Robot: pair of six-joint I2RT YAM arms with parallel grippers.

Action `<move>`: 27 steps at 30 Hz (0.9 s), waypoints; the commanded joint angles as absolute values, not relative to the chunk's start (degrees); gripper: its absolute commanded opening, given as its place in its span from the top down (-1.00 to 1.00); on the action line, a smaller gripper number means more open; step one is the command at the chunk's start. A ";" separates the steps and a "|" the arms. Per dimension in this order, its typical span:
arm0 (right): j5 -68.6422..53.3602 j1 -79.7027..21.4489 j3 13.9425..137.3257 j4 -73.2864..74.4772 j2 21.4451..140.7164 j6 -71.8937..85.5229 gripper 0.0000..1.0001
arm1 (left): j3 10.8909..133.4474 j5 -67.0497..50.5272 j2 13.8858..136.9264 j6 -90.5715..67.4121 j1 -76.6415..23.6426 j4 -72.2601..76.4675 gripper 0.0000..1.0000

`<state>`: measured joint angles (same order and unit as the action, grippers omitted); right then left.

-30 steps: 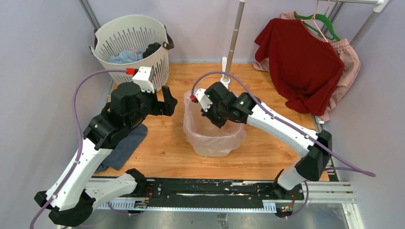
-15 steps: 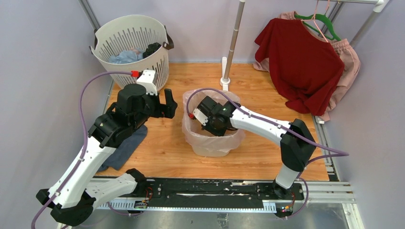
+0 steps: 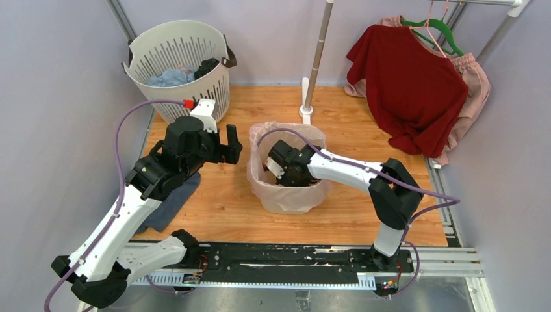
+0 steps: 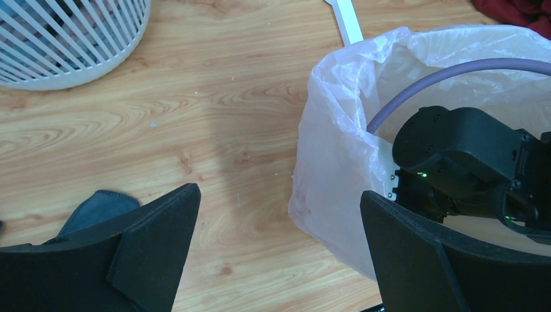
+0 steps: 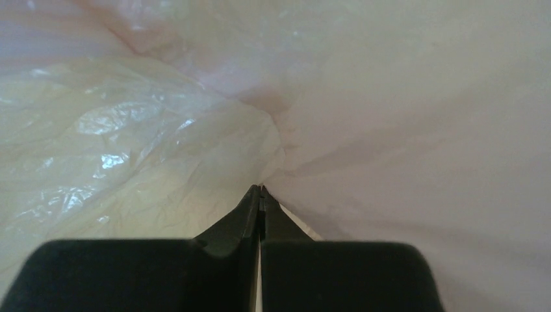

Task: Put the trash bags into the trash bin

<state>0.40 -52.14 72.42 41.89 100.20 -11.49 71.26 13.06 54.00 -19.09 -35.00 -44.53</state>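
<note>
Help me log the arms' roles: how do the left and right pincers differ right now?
The left pincer stands wide open; the right pincer is shut. The left pincer hovers outside the trash bag, above the wooden tabletop; the right pincer is down inside it, touching the pink film. Both are black and two-fingered.

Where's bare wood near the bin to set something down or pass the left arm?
Bare wood between the white basket and the pole base, and between the blue-grey cloth and the trash bin. Crowded: inside the bin, filled by the right gripper.
</note>
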 commanded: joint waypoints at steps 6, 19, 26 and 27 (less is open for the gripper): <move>-1.03 -52.21 71.05 43.15 105.04 -9.02 1.00 | 70.68 12.40 53.54 -19.18 -34.54 -43.17 -1.00; -0.09 -52.45 73.73 45.84 99.84 -8.42 1.00 | 70.19 12.11 53.81 -19.42 -34.45 -42.70 -1.00; 2.43 -52.56 78.56 48.30 93.19 -6.34 0.53 | 68.36 12.47 54.85 -19.51 -34.28 -41.36 -1.00; 2.14 -52.56 79.36 48.40 92.19 -5.99 0.46 | 68.19 12.48 55.11 -19.56 -34.17 -41.18 -1.00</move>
<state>0.73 -52.12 75.40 45.28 97.25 -7.66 69.25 12.43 54.39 -19.14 -34.94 -43.33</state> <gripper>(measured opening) 0.218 0.997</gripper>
